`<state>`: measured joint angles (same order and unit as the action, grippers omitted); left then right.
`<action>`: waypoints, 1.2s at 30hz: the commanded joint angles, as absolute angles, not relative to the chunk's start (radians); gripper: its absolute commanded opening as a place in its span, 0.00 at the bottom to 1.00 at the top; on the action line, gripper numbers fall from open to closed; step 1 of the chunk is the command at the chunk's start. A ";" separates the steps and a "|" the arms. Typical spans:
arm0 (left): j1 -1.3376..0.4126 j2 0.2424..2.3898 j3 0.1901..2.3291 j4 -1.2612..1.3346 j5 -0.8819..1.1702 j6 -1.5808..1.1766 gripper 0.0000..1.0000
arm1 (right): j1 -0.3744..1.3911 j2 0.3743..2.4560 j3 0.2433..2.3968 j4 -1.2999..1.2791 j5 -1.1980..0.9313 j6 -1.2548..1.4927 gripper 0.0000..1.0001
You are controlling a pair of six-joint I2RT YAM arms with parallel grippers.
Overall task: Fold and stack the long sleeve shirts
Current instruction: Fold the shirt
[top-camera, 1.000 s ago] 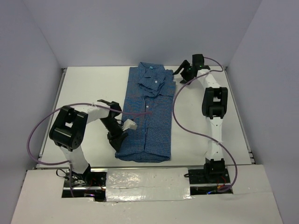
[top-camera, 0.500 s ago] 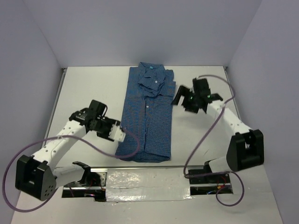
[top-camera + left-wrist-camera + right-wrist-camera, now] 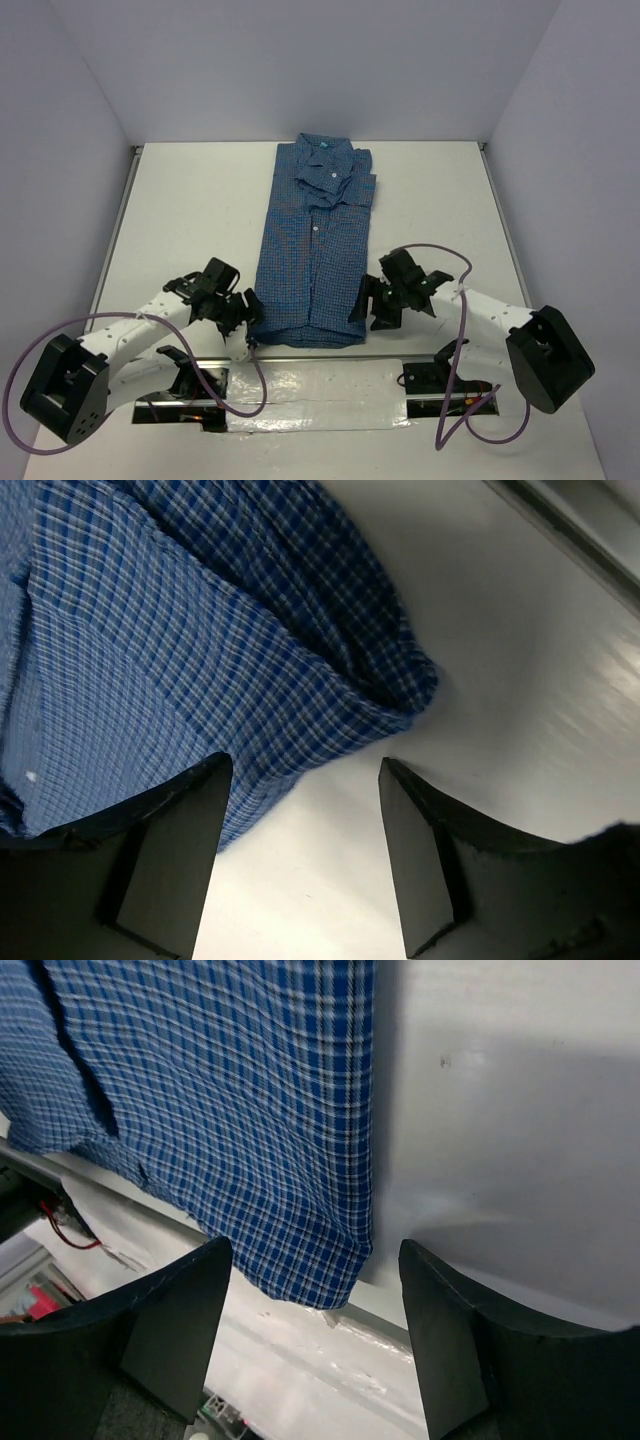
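Note:
The long sleeve shirt (image 3: 318, 250) is blue, finely checked, folded into a long narrow strip down the middle of the white table (image 3: 190, 210), collar at the far end. My left gripper (image 3: 247, 322) sits low at the shirt's near left corner. In the left wrist view that gripper (image 3: 305, 855) is open over bare table, and the shirt's edge (image 3: 200, 660) lies just ahead, beside the left finger. My right gripper (image 3: 366, 305) is at the near right corner. In the right wrist view it (image 3: 315, 1335) is open, with the shirt's hem corner (image 3: 300, 1210) ahead between the fingers, untouched.
A shiny taped strip (image 3: 315, 385) runs along the table's near edge, just in front of the shirt's hem. Purple cables (image 3: 440, 260) loop off both arms. Walls close the table on the left, back and right.
Both arms have swung toward the near edge. The left gripper only turned by the shirt's near left corner, the right went from beside the collar to the near right corner.

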<state>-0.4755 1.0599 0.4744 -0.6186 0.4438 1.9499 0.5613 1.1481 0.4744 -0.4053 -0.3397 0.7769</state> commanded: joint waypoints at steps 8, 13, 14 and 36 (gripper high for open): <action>-0.560 1.161 0.475 -0.489 0.497 1.864 0.62 | 0.603 1.236 0.425 -0.278 -0.379 0.862 0.70; -0.652 1.221 0.582 -0.560 0.544 1.606 0.20 | 0.604 1.307 0.428 -0.256 -0.452 0.821 0.28; -0.658 1.224 0.601 -0.624 0.563 1.580 0.11 | 0.601 1.298 0.436 -0.277 -0.456 0.805 0.17; -0.256 1.517 1.233 -0.440 0.793 0.502 0.00 | 0.207 1.582 1.251 -0.766 -0.597 0.367 0.00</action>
